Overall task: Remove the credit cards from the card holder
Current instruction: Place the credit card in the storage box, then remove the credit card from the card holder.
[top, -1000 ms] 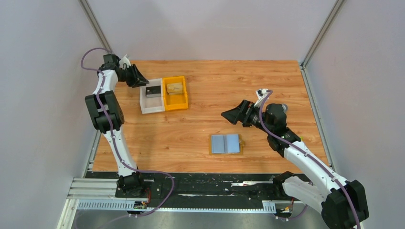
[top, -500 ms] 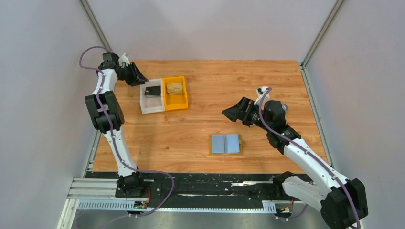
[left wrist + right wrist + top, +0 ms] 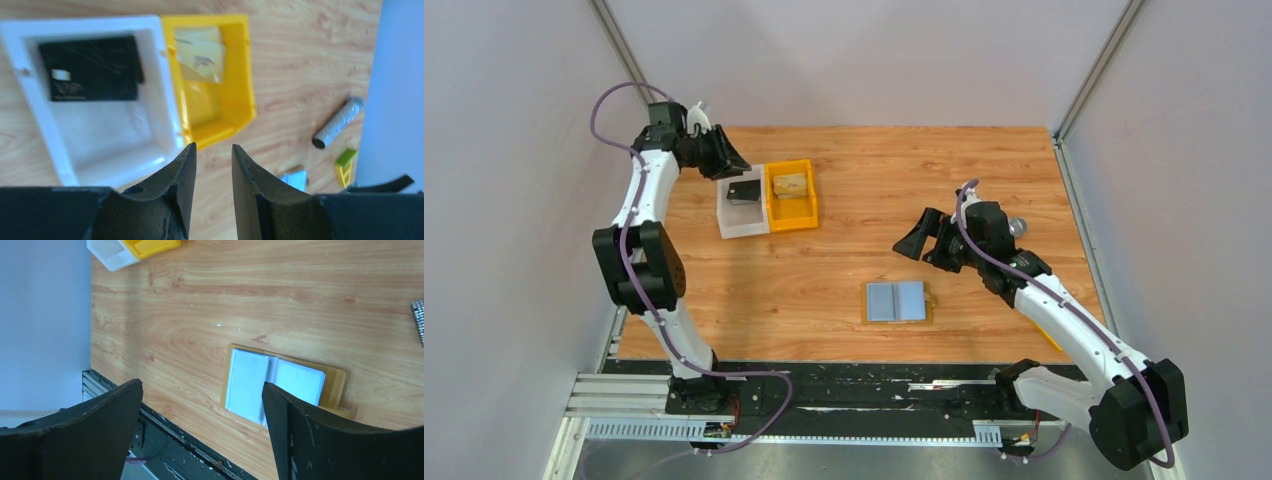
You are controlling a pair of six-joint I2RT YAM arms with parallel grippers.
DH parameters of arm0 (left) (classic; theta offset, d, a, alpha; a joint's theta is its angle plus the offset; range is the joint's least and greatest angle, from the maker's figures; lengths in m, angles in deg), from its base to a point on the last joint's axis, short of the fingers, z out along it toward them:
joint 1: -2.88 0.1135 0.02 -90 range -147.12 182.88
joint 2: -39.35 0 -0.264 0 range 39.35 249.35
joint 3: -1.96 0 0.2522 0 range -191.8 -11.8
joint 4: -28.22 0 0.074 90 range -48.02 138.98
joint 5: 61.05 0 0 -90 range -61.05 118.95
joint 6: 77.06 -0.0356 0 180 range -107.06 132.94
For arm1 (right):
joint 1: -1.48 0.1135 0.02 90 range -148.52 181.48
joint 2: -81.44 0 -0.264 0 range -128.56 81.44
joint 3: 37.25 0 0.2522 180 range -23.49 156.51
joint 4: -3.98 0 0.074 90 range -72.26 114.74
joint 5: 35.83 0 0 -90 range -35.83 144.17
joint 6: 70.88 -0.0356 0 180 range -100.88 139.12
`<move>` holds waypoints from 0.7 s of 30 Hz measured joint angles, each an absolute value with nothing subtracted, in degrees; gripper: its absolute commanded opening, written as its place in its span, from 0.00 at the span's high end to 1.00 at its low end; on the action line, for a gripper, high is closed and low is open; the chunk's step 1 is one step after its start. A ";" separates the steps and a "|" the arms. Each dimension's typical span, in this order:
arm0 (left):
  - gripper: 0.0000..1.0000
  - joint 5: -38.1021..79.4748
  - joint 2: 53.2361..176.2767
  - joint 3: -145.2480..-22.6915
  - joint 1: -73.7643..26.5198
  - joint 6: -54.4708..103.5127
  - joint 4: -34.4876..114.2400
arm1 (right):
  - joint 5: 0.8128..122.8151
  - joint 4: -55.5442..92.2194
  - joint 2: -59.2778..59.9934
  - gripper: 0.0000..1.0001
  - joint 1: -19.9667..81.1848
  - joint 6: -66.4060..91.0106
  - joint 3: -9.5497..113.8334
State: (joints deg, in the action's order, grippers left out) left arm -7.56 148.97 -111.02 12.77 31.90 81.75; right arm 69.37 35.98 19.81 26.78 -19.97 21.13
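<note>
Right gripper (image 3: 201, 385) is spread wide with nothing in it, hanging over bare wood. The card holder (image 3: 247, 385) lies flat and open just past its fingers, at about 6 o'clock from it in the top view. It's on the table (image 3: 844, 190), down around 5 o'clock of the middle.

Left gripper (image 3: 214, 150) has its fingers only a little apart and is also empty. It's way off at the 10 o'clock corner above the white bin (image 3: 162, 100), which sits right against the yellow-orange bin (image 3: 245, 85).

Progress looks decent: a black card (image 3: 90, 70) is in the white bin and a pale yellowish card (image 3: 200, 60) in the other. Both blue panels look blank to me, but I can't tell if anything's tucked in the sleeves. Probably one check or pull left.
</note>
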 measured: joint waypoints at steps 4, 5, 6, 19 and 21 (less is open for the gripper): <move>0.60 -6.67 141.11 -104.35 7.48 31.92 81.79 | 71.28 37.18 19.83 0.23 26.78 -20.06 20.87; 0.60 -6.67 139.40 -102.80 6.32 31.95 81.99 | 71.74 37.38 19.83 0.27 26.78 -20.15 20.65; 0.60 -6.65 137.85 -101.12 5.03 31.90 81.92 | 72.19 37.60 19.83 0.31 26.78 -20.21 20.39; 0.60 -7.56 117.11 -77.10 -10.03 35.20 79.63 | 71.14 40.29 13.02 0.29 33.78 -22.09 18.20; 0.60 -8.00 114.90 -74.02 -12.35 36.54 78.16 | 68.83 41.51 10.79 0.27 36.73 -22.64 18.62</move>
